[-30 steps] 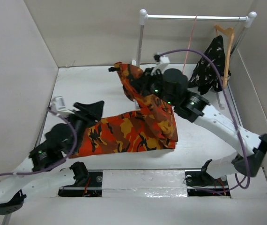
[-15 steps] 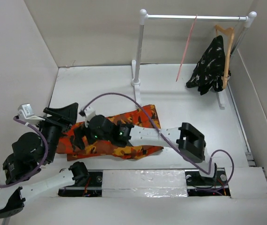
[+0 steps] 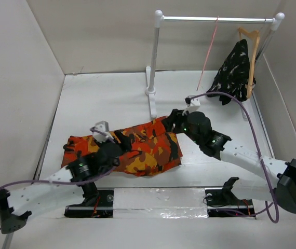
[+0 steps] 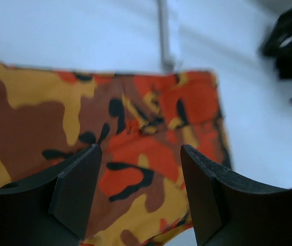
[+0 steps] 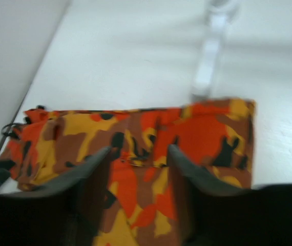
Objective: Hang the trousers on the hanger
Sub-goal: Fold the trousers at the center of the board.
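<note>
The trousers (image 3: 143, 150), in orange, red, yellow and black camouflage, lie flat on the table in front of the arms. My left gripper (image 3: 121, 147) hovers over their middle, open; in the left wrist view the trousers (image 4: 136, 128) show between its spread fingers (image 4: 77, 192), which hold nothing. My right gripper (image 3: 172, 120) is over their far right corner, also open, and the blurred right wrist view shows the trousers (image 5: 187, 128) beneath it. The thin pink hanger (image 3: 209, 52) hangs on the rail (image 3: 215, 19) at the back, apart from both grippers.
A wooden hanger (image 3: 251, 41) with a black-and-white garment (image 3: 233, 70) hangs at the rail's right end. The rack's left post (image 3: 153, 57) stands just behind the trousers. Walls close in the table on the left, back and right.
The trousers, held up by the right gripper a second ago, now lie spread flat. The right gripper has let go and moved to their right end. The left arm has come down over them.
</note>
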